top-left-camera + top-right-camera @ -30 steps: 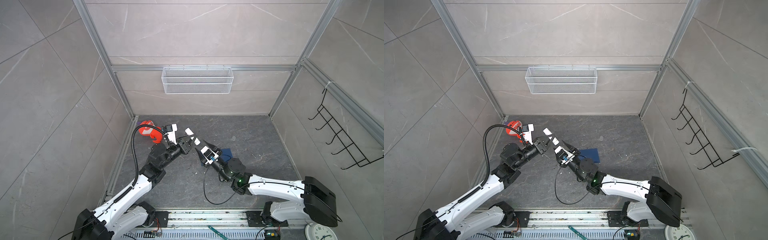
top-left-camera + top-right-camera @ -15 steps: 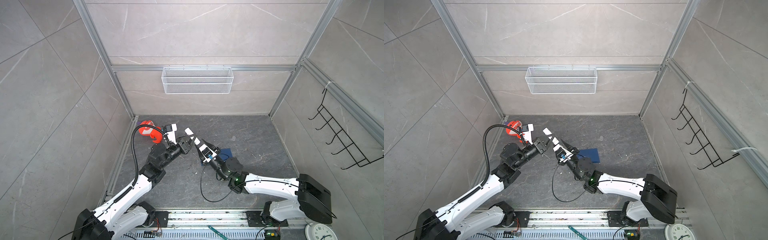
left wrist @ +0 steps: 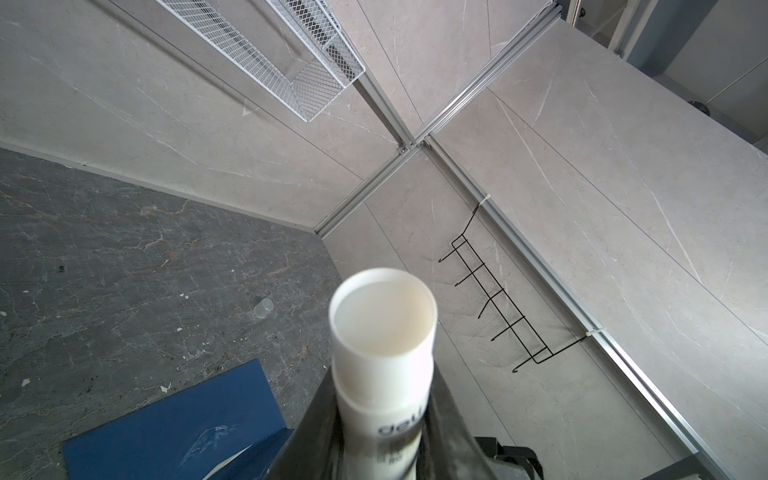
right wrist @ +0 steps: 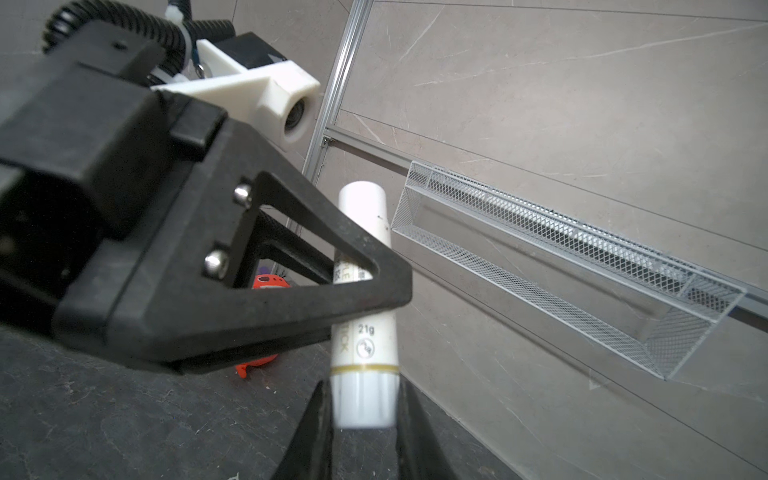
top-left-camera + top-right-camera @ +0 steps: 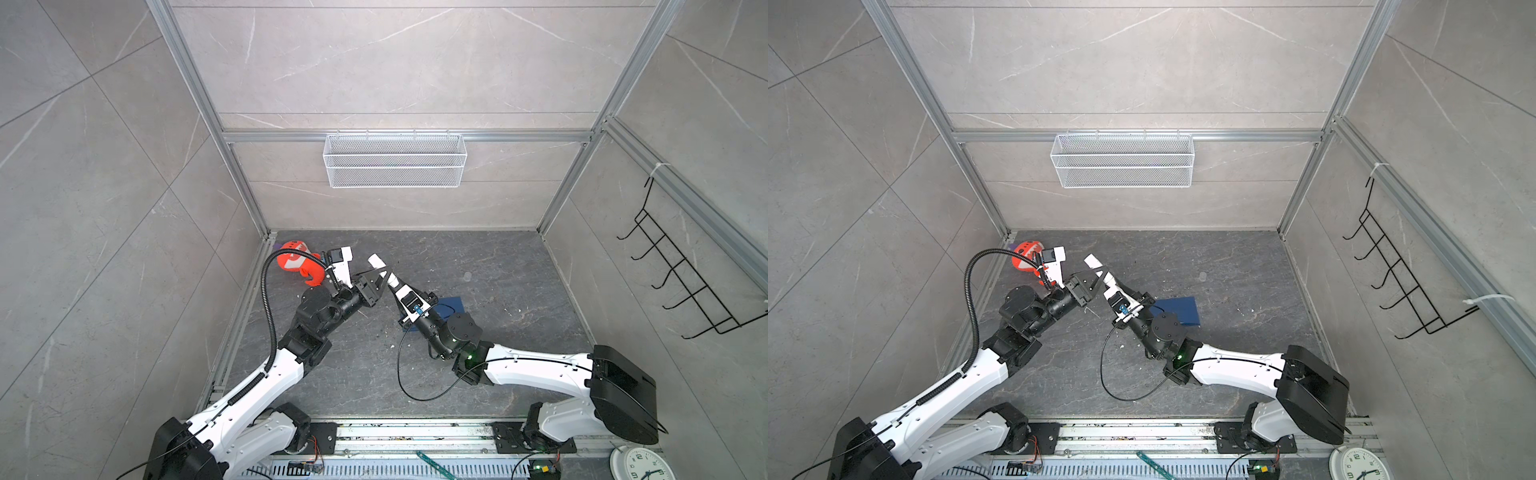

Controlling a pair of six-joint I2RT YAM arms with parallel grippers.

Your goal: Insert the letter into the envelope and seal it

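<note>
White glue stick (image 5: 377,262), mid-frame: your left fingers (image 4: 249,316) and right fingers (image 4: 311,440) both grip it; navy envelope (image 5: 1177,309) beside.

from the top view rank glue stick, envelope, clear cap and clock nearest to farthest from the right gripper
From the right gripper, in a top view:
1. glue stick, its base sits between the gripper's fingers
2. envelope, lying flat just to the right, partly under that arm
3. clear cap, farther right and toward the back
4. clock, far off at the front right corner
</note>
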